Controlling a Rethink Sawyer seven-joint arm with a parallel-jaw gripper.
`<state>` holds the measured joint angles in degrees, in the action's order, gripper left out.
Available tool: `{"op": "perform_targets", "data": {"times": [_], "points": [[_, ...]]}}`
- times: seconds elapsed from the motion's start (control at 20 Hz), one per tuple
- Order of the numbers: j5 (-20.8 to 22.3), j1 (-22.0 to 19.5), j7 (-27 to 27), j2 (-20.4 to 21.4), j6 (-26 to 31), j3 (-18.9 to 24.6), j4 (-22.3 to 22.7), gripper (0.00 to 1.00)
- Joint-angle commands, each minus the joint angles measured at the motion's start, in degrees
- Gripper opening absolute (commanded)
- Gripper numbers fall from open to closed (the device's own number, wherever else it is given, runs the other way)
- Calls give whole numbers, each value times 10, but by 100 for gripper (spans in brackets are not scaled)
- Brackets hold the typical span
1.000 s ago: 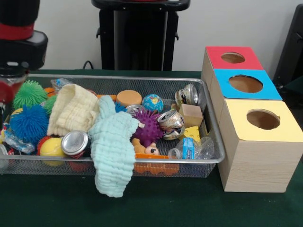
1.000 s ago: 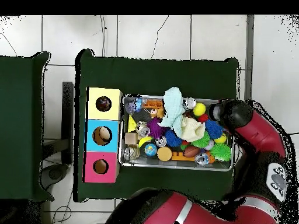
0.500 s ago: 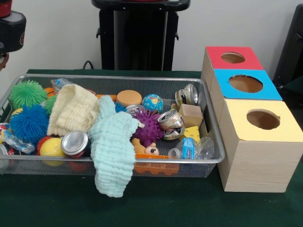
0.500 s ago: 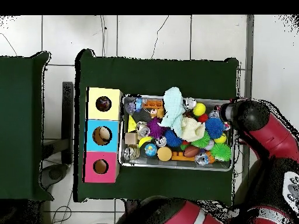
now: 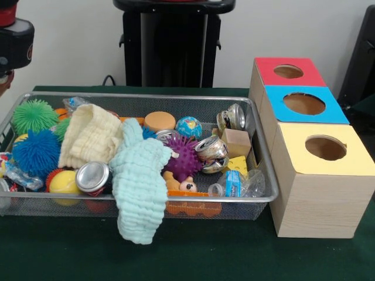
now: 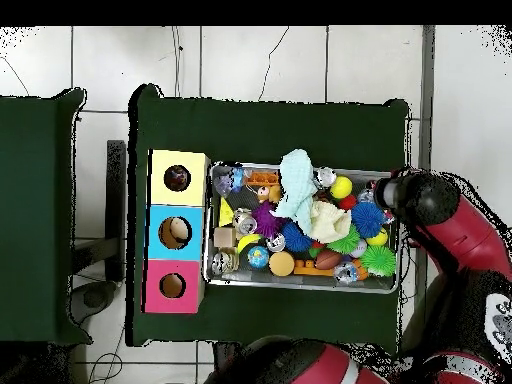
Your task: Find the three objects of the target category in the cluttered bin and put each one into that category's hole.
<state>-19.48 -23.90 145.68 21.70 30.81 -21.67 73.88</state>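
The silver wire-mesh bin [image 5: 146, 96] lies on the green table, full of clutter: a mint cloth [image 5: 137, 187] hanging over its near rim, a cream cloth [image 5: 91, 137], crushed cans [image 5: 212, 153], a silver can [image 5: 92, 175], spiky balls [image 5: 36, 153] and a plastic bottle [image 5: 243, 186]. The yellow-topped wooden box [image 5: 328, 193] with its round hole [image 5: 326, 147] stands right of the bin. My gripper [image 5: 4, 76] hangs above the bin's left end, mostly cut off by the picture's edge. In the overhead view it [image 6: 388, 193] is over the bin's [image 6: 300, 288] right end, far from the hole [image 6: 177, 178].
A blue-topped box [image 5: 304, 104] and a red-topped box [image 5: 288, 71] stand in a row behind the yellow one. The black pedestal [image 5: 173, 44] rises behind the bin. A small cardboard box [image 5: 236, 142] and a globe ball [image 5: 188, 126] lie in the bin's right half.
The arm has risen and drawn off to the left edge of the front view, away from the bin's left end. The bin's contents have not moved.
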Motion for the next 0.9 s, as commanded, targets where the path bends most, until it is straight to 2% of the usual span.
{"op": "perform_targets", "data": {"times": [0.05, 0.45, 0.9], "points": [[24, -30, -11, -9, -46, 97, 94, 100], [58, -61, -37, -2, -68, 117, 115, 100], [84, -82, -29, 3, -85, 135, 132, 100]]}}
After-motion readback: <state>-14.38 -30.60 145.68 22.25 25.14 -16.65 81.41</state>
